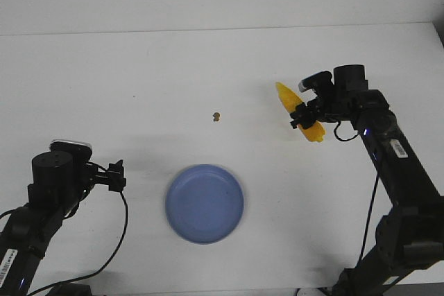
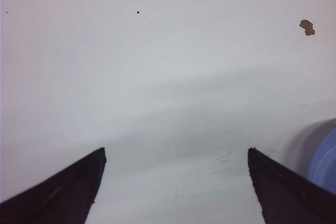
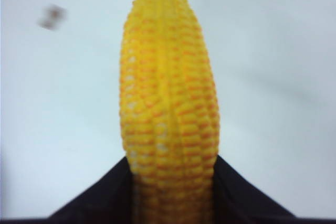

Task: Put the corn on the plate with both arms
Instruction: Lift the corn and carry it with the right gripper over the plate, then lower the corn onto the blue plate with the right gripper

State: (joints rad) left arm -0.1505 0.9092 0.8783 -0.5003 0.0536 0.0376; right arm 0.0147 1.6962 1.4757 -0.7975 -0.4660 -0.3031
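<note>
The yellow corn (image 1: 286, 98) is held in my right gripper (image 1: 301, 117) at the right of the table, above the surface. In the right wrist view the corn (image 3: 168, 103) fills the middle, with a black finger tight against each side. The blue plate (image 1: 205, 203) lies at the near middle of the table, apart from both arms. My left gripper (image 1: 115, 175) hovers left of the plate, open and empty. In the left wrist view its fingers (image 2: 73, 187) stand wide apart over bare table, and the plate's rim (image 2: 325, 161) shows at one edge.
A tiny brown speck (image 1: 217, 116) lies on the white table beyond the plate; it also shows in the left wrist view (image 2: 307, 27). The table's far edge (image 1: 222, 30) runs across the back.
</note>
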